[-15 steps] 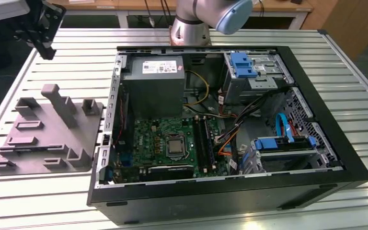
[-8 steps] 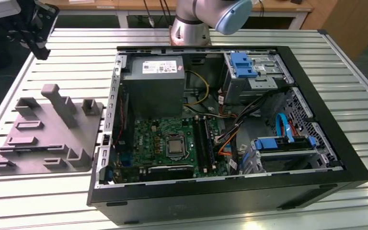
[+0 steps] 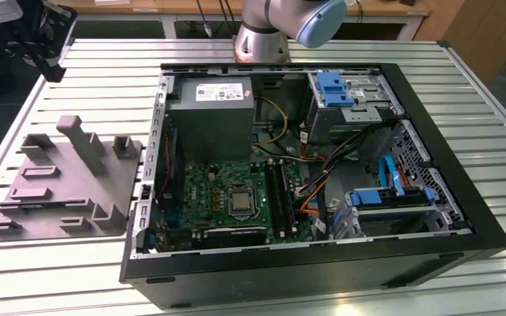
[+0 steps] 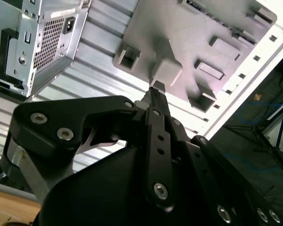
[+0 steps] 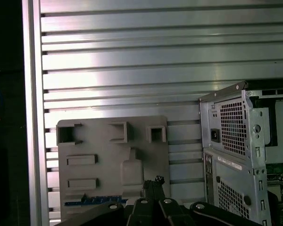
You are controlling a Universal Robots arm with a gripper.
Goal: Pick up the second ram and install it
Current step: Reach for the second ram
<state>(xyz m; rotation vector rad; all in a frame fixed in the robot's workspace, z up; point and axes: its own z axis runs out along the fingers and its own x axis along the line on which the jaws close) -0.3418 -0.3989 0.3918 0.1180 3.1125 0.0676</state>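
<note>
Slats of pale metal make up the surface (image 3: 486, 85). It carries an open computer case (image 3: 323, 280) and, to the exterior view's left of the case, a grey tray (image 3: 68, 187) with upright posts. Inside the case sit a grey power supply box (image 3: 211, 125) and a green motherboard (image 3: 222, 191) with a square silver processor socket (image 3: 238, 199). The arm (image 3: 262, 36) rises beyond the far wall of the case.

In both wrist views the hand (image 4: 153, 90) points toward the tray and stays apart from it. Its black fingers are pressed together at the tips with nothing between them. In the second wrist view the tips line up with one blocky post of the tray, and the perforated rear of the case is off to one side.

The second ram (image 5: 90, 201) appears in the first wrist view as a thin blue-black strip. It lies lengthwise on the tray, on the side away from the row of three square posts. The hand's dark links partly cover it in that picture, and the hand does not touch it.
</note>
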